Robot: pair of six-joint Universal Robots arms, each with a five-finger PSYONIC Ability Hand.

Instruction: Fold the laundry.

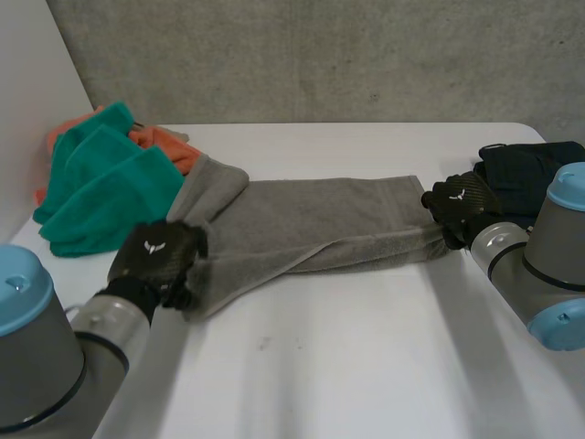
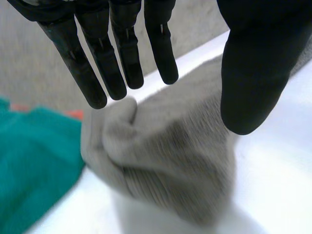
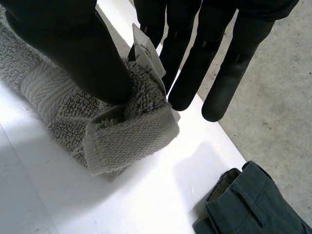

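Head view: a grey terry towel [image 1: 320, 224] lies folded lengthwise across the middle of the white table [image 1: 366, 366]. The left hand [image 1: 157, 256] is at its left end and the right hand [image 1: 462, 203] at its right end. Teal cloths [image 1: 101, 183] are heaped at the far left, and a dark folded garment [image 1: 526, 169] lies behind the right hand.

Left wrist view: the left hand [image 2: 122, 58] hangs over the bunched towel end [image 2: 165, 161], fingers straight, thumb well apart.

Right wrist view: the right hand [image 3: 73, 44] pinches the towel corner [image 3: 63, 107] by its white label [image 3: 146, 51].
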